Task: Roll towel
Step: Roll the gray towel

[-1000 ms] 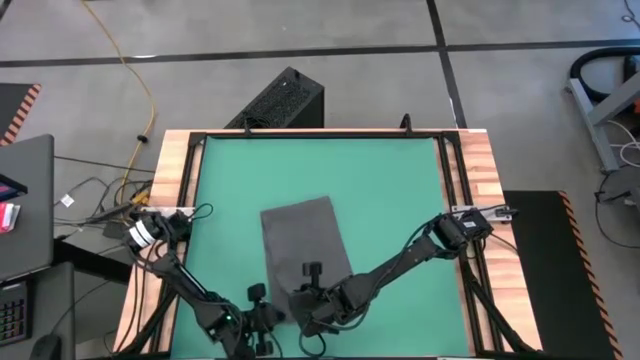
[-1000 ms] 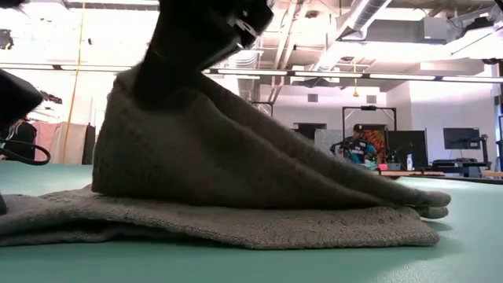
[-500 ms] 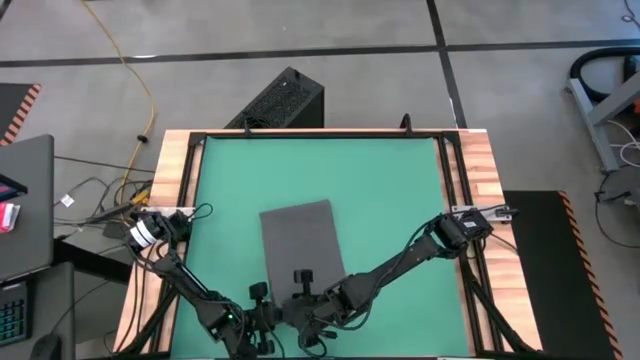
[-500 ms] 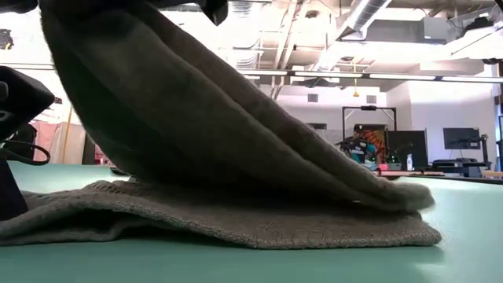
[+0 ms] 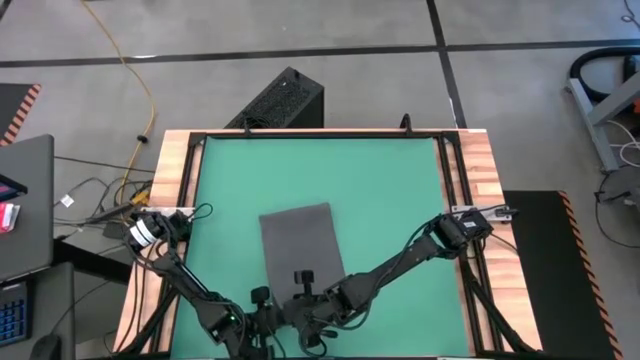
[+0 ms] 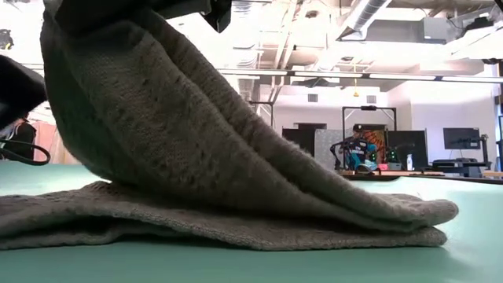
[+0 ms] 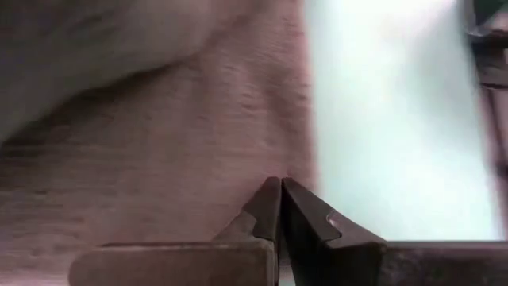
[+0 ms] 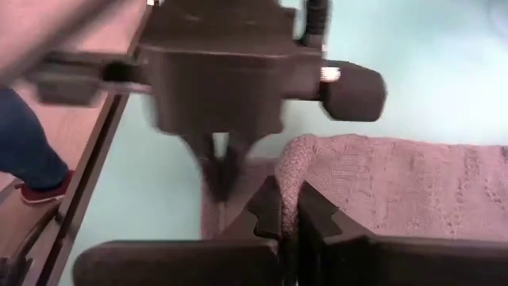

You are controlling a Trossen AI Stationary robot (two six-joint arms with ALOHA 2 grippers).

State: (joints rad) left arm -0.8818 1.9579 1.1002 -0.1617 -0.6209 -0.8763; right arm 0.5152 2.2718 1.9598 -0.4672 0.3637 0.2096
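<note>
The towel point(image 5: 300, 250) lies on the green bench point(image 5: 390, 190), slightly left of its middle and toward the near edge, its long sides running from far to near. The far part rests flat. The near end is lifted, its upper layer held up over the lower one; in the low view the raised cloth point(image 6: 157, 141) hangs from above in a thick hump and slopes down to a doubled edge at the right, where the upper layer rests on the lower one.

The right gripper point(image 8: 287, 208) is closed on the raised near edge of the towel; its wrist view shows the cloth's rim pinched between the two dark fingers. Seen from above, this gripper point(image 5: 312, 312) sits at the towel's near end, its arm reaching in from the right side of the bench.

The left gripper point(image 7: 280, 199) is fully closed, fingertips pressed together, with towel cloth and bare green surface right beyond the tips. It holds no cloth. From above it point(image 5: 262, 310) is at the near left corner of the towel, just beside the right gripper.

Far across the room, a person point(image 6: 360, 148) is seated by some monitors.
</note>
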